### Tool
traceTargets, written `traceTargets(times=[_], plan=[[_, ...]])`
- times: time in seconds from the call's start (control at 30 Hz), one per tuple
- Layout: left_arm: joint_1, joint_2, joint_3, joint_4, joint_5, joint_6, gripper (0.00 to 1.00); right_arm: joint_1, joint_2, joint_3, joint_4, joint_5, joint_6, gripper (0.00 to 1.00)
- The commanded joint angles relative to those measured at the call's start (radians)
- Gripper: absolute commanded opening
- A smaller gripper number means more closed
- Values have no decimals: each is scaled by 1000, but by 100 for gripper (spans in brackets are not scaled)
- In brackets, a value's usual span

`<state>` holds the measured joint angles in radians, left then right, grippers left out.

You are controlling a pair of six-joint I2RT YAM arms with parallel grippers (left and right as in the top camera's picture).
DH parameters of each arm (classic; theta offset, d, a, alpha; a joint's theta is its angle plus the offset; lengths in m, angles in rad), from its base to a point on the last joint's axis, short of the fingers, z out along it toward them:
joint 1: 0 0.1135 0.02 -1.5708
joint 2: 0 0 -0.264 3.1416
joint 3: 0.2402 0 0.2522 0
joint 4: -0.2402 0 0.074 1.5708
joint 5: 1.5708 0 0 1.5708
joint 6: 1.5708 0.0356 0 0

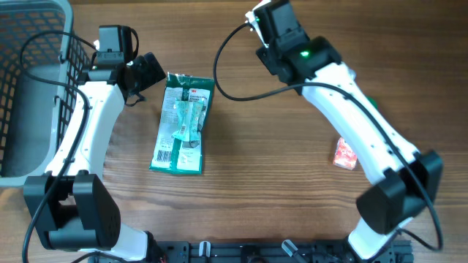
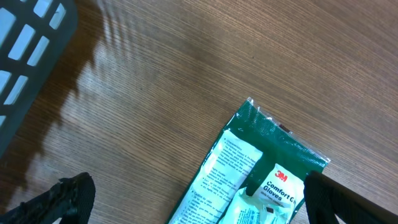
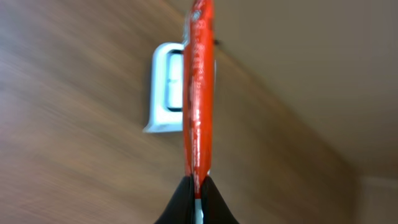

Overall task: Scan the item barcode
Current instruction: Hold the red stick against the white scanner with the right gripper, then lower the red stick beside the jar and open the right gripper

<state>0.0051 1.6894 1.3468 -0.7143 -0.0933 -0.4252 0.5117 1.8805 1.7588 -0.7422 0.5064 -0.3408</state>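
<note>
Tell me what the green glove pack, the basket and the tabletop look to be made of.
Glove pack: probably thin glossy plastic film, going by its sheen and crimped top edge. Basket: grey moulded plastic, matte, with slotted walls. Table: wood or wood-look laminate, matte, with straight grain lines; I cannot tell which.

Overhead view bright and even, with only soft, faint shadows on the brown wood-grain table. Left wrist view sharp, grain crisp; grey slatted plastic basket casts a streaked shadow across the wood at upper left. Right wrist view soft throughout: thin red-orange packet and the background behind it are blurred.
</note>
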Motion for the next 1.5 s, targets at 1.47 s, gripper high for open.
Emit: traceTargets(times=[1.47], plan=[[0, -3, 8, 2, -13, 2, 100, -150, -22, -179, -545, -568, 597, 4]])
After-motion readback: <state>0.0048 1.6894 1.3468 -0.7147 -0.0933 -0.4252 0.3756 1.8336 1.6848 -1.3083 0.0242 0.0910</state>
